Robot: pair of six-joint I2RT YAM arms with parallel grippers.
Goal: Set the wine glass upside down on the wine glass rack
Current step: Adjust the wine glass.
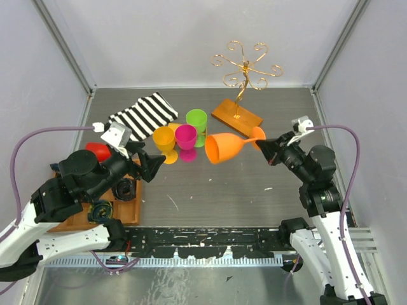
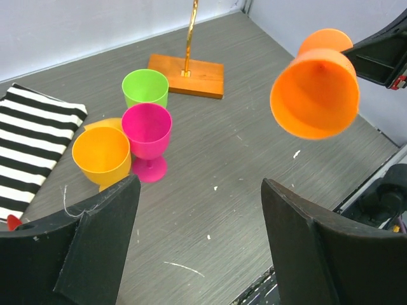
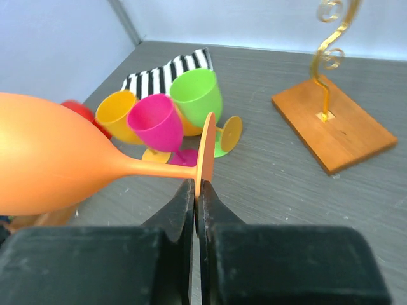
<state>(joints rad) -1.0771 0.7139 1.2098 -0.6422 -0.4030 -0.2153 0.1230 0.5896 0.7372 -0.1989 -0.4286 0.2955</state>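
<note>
The orange wine glass (image 1: pixel 226 147) hangs on its side above the table's middle, bowl pointing left. My right gripper (image 1: pixel 262 146) is shut on the edge of its round foot; in the right wrist view the thin disc (image 3: pixel 205 149) sits pinched between the fingers of the right gripper (image 3: pixel 196 190). My left gripper (image 1: pixel 152 166) is open and empty, left of the bowl and apart from it. From the left wrist the glass (image 2: pixel 315 95) floats ahead to the right of the left gripper (image 2: pixel 199 184). The wine glass rack (image 1: pixel 247 67) stands at the back on its wooden base (image 1: pixel 236 117).
A green glass (image 1: pixel 196 121), a pink glass (image 1: pixel 186 136) and a yellow-orange glass (image 1: pixel 165 140) stand together left of the held glass. A striped cloth (image 1: pixel 144 114) lies at the back left. A wooden tray (image 1: pixel 130 210) and a red object (image 1: pixel 96 150) sit under my left arm.
</note>
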